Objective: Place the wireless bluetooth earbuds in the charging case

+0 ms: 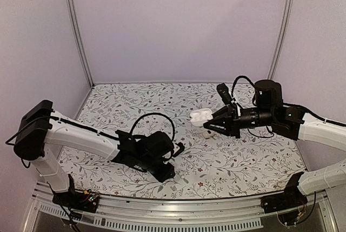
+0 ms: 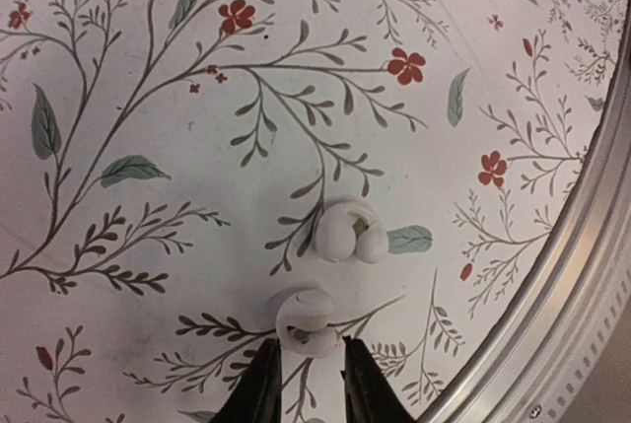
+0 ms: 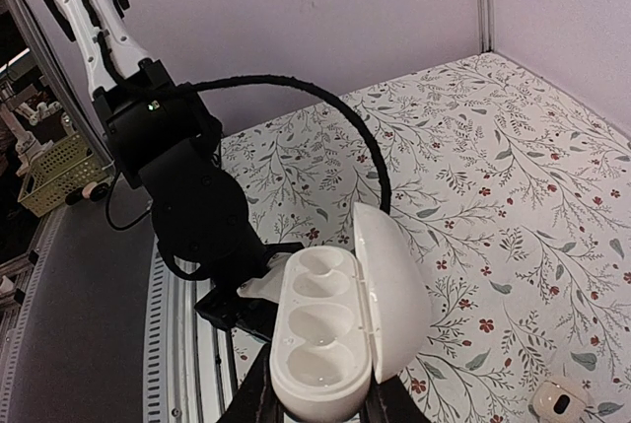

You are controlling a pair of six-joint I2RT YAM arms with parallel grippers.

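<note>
Two white earbuds lie on the floral table in the left wrist view, one farther [image 2: 350,231] and one nearer [image 2: 308,322]. My left gripper [image 2: 308,349] is open low over the table, its fingertips [image 2: 264,369] on either side of the nearer earbud's near end. In the top view one earbud shows just in front of the left gripper [image 1: 166,171]. My right gripper [image 3: 315,411] is shut on the charging case [image 3: 325,329] and holds it above the table. The case's lid stands open to the right and both sockets are empty. It also shows in the top view [image 1: 200,115] at the right gripper [image 1: 212,123].
A small white piece with a dark spot [image 3: 557,403] lies on the table under the right gripper, also in the top view [image 1: 207,133]. The metal table rail [image 2: 582,275] runs close to the right of the earbuds. The left arm [image 3: 192,196] stands behind the case.
</note>
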